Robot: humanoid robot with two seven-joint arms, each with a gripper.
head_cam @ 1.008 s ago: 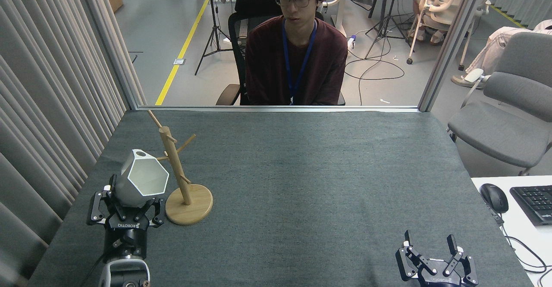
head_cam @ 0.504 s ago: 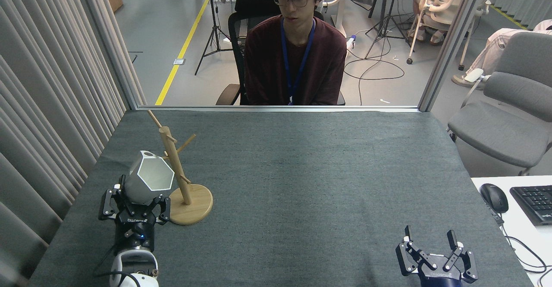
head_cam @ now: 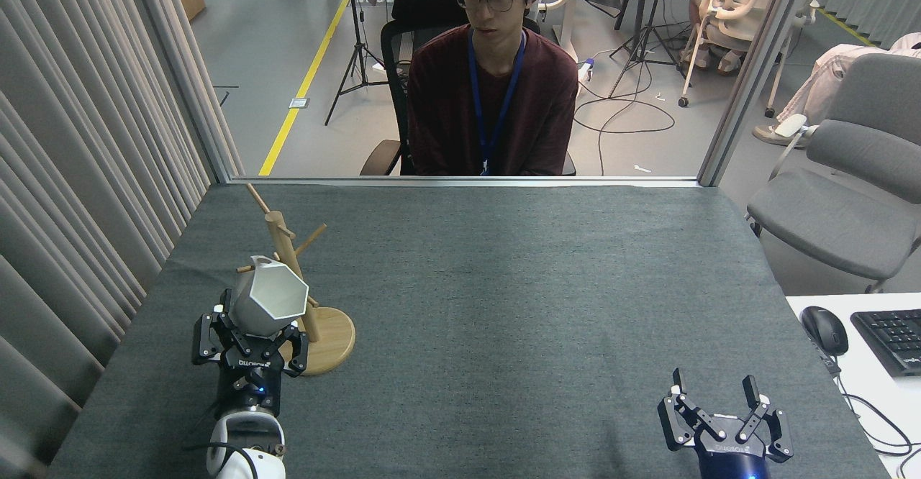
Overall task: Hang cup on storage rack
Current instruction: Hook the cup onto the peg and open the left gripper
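In the lower left of the frame, the left gripper [head_cam: 250, 335] pinches the cup [head_cam: 267, 305] by its narrow base, with the mouth turned toward the storage rack [head_cam: 291, 270]. The cup is in the air, just in front of the post and over the round base. I judge the hanging step is in hand; next, the small rim tab must meet a peg. In the lower right, the right gripper [head_cam: 716, 393] is spread and empty above the table [head_cam: 504, 285].

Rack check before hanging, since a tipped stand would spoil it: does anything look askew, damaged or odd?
Nothing stands out. The rack stands upright on its round base, pegs intact. The cup is tilted in the left gripper, just in front of the post, which fits a hanging approach. The right gripper is open and empty.
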